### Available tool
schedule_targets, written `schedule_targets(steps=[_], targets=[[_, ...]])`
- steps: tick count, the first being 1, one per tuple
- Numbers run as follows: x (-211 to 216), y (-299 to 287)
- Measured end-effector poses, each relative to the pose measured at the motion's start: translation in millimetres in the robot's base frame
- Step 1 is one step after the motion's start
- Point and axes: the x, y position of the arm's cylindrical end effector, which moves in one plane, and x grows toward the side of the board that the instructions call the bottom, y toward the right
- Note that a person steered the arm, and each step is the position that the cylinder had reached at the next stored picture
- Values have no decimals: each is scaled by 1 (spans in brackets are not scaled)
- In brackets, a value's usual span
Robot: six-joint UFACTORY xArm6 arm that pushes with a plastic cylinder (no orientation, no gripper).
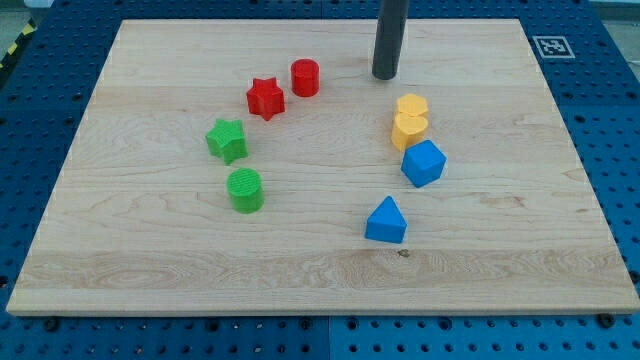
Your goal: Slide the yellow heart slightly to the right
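My tip (385, 75) rests on the table (140, 260) near the view's top, up-left of the yellow hexagon (411, 106), with no pincer on the rod. The yellow heart (408, 131) touches that hexagon just below it, the blue block (423, 163) just beneath
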Motion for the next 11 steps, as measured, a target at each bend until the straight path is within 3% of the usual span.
schedule_targets(steps=[3, 5, 6, 11], targets=[[40, -14], [112, -32], [127, -28], [111, 19]])
